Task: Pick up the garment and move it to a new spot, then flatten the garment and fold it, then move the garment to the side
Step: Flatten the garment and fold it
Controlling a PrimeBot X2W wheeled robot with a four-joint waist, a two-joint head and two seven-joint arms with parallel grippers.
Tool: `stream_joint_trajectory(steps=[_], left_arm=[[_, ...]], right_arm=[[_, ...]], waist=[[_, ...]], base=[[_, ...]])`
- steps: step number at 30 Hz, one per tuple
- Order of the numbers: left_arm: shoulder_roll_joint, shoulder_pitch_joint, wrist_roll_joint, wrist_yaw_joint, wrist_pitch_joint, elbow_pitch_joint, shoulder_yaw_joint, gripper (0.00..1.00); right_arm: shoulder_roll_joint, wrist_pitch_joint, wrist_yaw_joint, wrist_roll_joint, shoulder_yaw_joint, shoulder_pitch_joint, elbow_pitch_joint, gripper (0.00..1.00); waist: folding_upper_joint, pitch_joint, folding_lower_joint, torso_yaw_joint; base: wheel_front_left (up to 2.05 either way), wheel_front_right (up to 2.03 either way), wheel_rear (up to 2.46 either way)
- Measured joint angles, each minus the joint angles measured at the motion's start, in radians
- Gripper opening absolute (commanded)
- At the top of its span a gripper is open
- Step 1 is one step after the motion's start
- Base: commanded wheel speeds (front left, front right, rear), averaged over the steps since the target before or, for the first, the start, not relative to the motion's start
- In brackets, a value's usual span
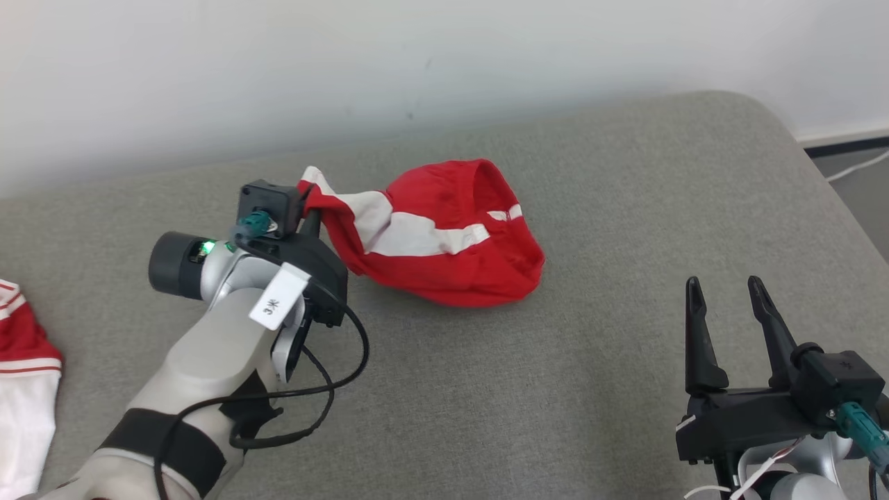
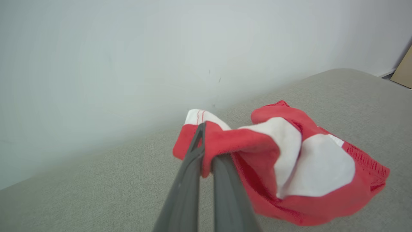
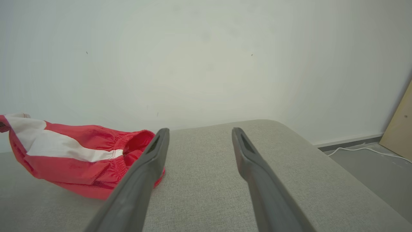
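A: Looking at the left gripper [image 1: 310,212], what has it got?

B: Its jaws are pinched shut on one end of the red-and-white shorts [image 1: 444,243], which lie on the grey cushion [image 1: 555,389] toward the wall.

A: Which way does the cloth run from that pinch?

B: Off to the robot's right, long axis roughly across the cushion. The pinched end looks a little raised and the crumpled bulk rests on the surface.

A: And the right gripper [image 1: 724,283]?

B: Wide open, holding nothing, well apart from the shorts and closer to the robot.

A: So the left arm carries?

B: I'd judge so. Lifting from that end, the bulk would hang and trail on its right.
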Motion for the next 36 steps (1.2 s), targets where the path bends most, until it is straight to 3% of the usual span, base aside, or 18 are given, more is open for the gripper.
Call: stream_joint_trajectory(steps=[4, 8, 14, 15, 16, 17, 28, 36], left_arm=[[0.021, 0.043, -0.034, 0.009, -0.016, -0.005, 0.071, 0.0], [0.05, 0.214, -0.097, 0.009, -0.014, 0.045, 0.12, 0.0], [0.021, 0.397, -0.125, 0.009, -0.007, 0.095, 0.113, 0.01], [0.015, 0.397, -0.127, 0.009, -0.007, 0.095, 0.114, 0.48], [0.01, 0.397, -0.127, 0.009, -0.007, 0.095, 0.116, 0.8], [0.006, 0.397, -0.127, 0.009, -0.007, 0.095, 0.117, 1.0], [0.007, 0.455, -0.149, 0.007, -0.008, 0.059, 0.139, 1.0], [0.055, 0.496, -0.202, -0.086, -0.017, -0.172, 0.25, 1.0]], right_arm=[[0.0, -0.006, 0.0, 0.001, 0.0, 0.017, 0.004, 1.0], [0.0, -0.008, 0.0, 0.007, -0.002, 0.048, 0.003, 1.0], [0.0, -0.014, 0.0, 0.008, -0.022, 0.084, -0.013, 1.0], [0.0, -0.014, 0.0, 0.008, -0.022, 0.084, -0.016, 1.0], [0.0, -0.014, 0.0, 0.008, -0.019, 0.082, -0.018, 1.0], [0.0, -0.014, 0.0, 0.008, -0.016, 0.082, -0.018, 1.0], [0.001, -0.013, 0.0, 0.008, -0.015, 0.079, -0.001, 1.0], [-0.005, -0.011, 0.0, 0.008, -0.039, 0.099, 0.04, 1.0]], waist=[[0.0, -0.034, 0.0, 0.022], [-0.0001, -0.066, -0.0001, 0.04], [-0.0001, -0.086, -0.0002, 0.069], [-0.0001, -0.087, -0.0002, 0.073], [-0.0001, -0.087, -0.0001, 0.077], [-0.0001, -0.087, -0.0001, 0.08], [-0.0001, -0.109, -0.0001, 0.098], [-0.0001, -0.134, 0.0, 0.13]], base=[[0.0, 0.0, 0.0], [0.0, 0.0, 0.0], [0.0, 0.0, 0.0], [0.0, 0.0, 0.0], [0.0, 0.0, 0.0], [0.0, 0.0, 0.0], [0.0, 0.0, 0.0], [0.0, 0.0, 0.0]])
